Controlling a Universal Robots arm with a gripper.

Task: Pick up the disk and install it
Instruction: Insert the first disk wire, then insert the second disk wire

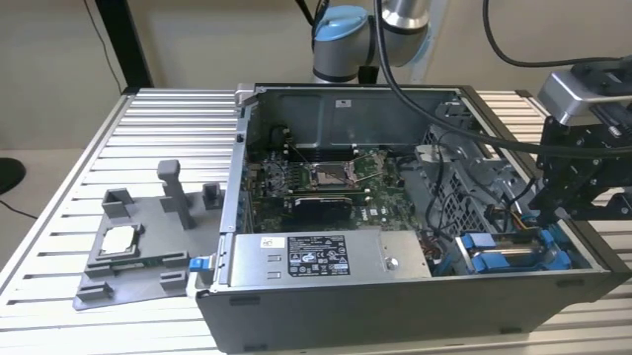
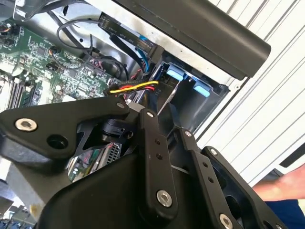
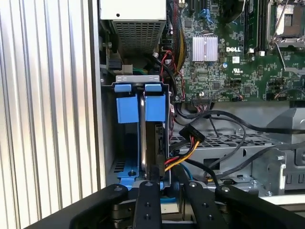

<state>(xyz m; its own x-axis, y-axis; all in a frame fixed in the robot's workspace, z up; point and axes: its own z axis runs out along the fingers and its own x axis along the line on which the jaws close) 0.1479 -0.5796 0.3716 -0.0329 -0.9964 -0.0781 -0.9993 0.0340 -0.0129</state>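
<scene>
The disk [image 3: 153,143] stands on edge in one slot of the drive bay [image 1: 508,255] at the front corner of the open computer case, on the exterior view's right. A blue carrier tab [image 3: 155,102] caps its far end. The neighbouring slot, under a second blue tab [image 3: 126,105], looks dark inside. My black gripper [image 1: 565,211] hangs just above that corner of the case. In the first wrist view the gripper [image 3: 167,183] sits right at the near end of the disk. I cannot make out whether it touches the disk.
A red, yellow and black cable bundle [image 3: 190,140] runs right beside the bay. The long grey power-supply box [image 1: 316,255] and the motherboard [image 1: 326,177] occupy the case. A grey fixture plate [image 1: 148,259] carrying a small chip [image 1: 118,240] lies on the slatted table. A person's hand [image 2: 279,188] is nearby.
</scene>
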